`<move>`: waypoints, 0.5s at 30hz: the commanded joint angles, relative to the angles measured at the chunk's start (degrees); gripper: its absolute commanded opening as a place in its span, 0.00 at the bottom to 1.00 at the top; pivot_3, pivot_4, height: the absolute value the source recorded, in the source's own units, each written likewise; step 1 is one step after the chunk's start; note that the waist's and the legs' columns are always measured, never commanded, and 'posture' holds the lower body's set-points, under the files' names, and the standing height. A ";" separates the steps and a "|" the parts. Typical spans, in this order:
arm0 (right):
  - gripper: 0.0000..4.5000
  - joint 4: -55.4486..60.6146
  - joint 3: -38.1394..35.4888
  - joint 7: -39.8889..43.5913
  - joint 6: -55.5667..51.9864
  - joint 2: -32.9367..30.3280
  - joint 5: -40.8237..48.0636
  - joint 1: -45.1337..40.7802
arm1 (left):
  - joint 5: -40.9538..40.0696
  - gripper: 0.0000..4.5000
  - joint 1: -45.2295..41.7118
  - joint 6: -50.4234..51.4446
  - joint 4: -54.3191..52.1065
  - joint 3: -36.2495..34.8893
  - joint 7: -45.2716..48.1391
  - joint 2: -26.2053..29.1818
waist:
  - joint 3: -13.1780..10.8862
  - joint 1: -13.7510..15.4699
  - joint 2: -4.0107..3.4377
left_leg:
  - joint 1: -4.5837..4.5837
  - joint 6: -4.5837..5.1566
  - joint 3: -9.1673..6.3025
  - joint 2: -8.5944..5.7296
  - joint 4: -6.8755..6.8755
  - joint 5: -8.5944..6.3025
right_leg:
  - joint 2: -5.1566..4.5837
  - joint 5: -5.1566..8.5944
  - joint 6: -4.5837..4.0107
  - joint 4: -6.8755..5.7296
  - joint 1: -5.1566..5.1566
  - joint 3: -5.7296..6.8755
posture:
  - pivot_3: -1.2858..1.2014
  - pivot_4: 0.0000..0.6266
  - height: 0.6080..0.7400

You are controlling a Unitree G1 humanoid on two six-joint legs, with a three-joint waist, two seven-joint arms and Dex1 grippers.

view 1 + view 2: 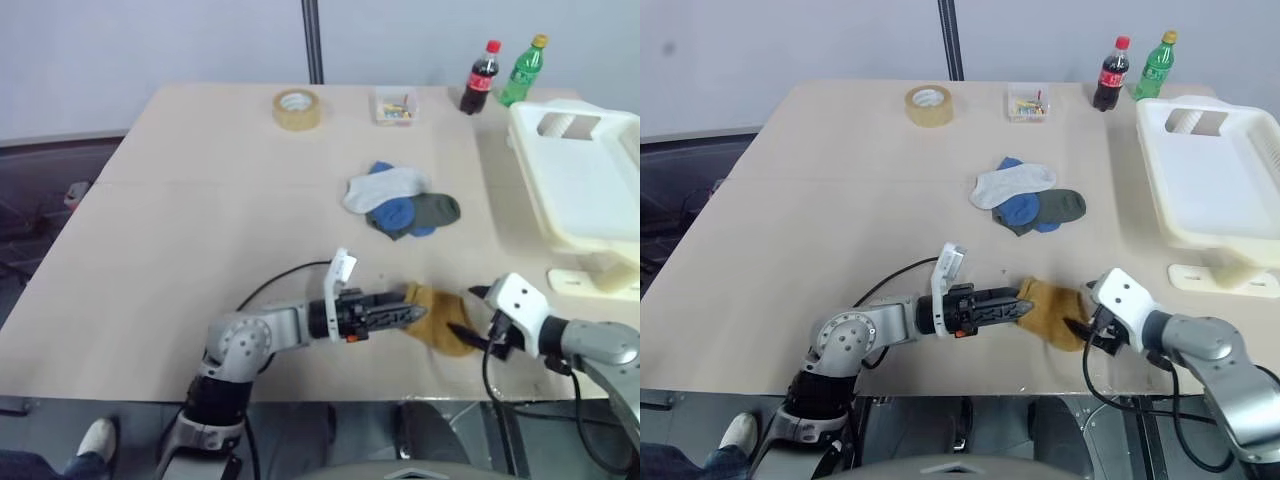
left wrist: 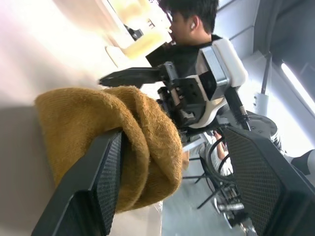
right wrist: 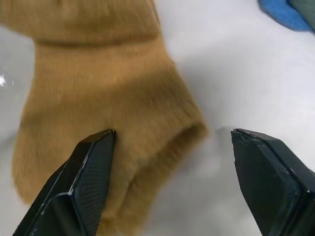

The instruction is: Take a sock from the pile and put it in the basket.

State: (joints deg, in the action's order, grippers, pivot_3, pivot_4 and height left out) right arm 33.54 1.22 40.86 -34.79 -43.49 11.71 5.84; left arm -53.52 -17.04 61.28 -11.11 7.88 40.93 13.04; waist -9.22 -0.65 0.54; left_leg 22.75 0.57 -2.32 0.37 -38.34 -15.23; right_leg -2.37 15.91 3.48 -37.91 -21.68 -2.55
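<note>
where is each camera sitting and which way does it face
Head views: from the head, down over the table; both arms, left gripper, right gripper.
Left wrist view: along its fingers at the mustard sock and right gripper.
Right wrist view: along its fingers, down at the sock.
Shared: the sock.

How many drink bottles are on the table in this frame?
2: a cola bottle with a red cap and a green bottle with a yellow cap, side by side at the table's far edge, behind the basket.
</note>
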 commanded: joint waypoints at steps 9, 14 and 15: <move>0.87 2.95 -4.98 -1.04 -0.58 0.79 2.52 0.11 | 2.76 0.75 -2.98 -2.61 3.54 3.88 5.06 -1.69 | 0.00 0.06 0.00 | -0.01 0.00 -0.02 0.00 0.01 0.00 | 0.01 0.00 0.00 -0.02 0.00 0.02 | 0.52 0.24 1.00; 0.99 5.54 -15.27 1.97 -4.45 -0.42 9.79 4.68 | 3.85 0.78 -4.34 -3.06 5.21 5.31 7.92 -1.19 | 0.00 0.27 0.00 | 0.05 0.00 -0.05 -0.01 0.02 0.00 | 0.01 0.00 0.00 0.02 0.00 0.04 | 0.52 0.24 1.00; 0.99 5.98 -16.92 1.86 -5.43 0.08 11.45 5.18 | 4.84 0.78 -4.83 -3.93 5.60 5.87 8.49 -1.03 | 0.00 0.21 0.00 | 0.06 0.01 -0.05 -0.01 0.02 0.00 | 0.01 0.01 0.00 0.03 0.01 0.04 | 0.52 0.24 1.00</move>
State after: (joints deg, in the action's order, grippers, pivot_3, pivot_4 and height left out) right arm 36.38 -11.48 42.26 -38.73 -43.51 19.87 10.53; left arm -49.66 -20.63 58.97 -5.45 12.25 47.60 12.21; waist -9.22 -0.44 0.53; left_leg 22.82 0.58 -2.36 0.36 -38.32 -15.23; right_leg -2.35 15.92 3.48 -37.88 -21.67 -2.52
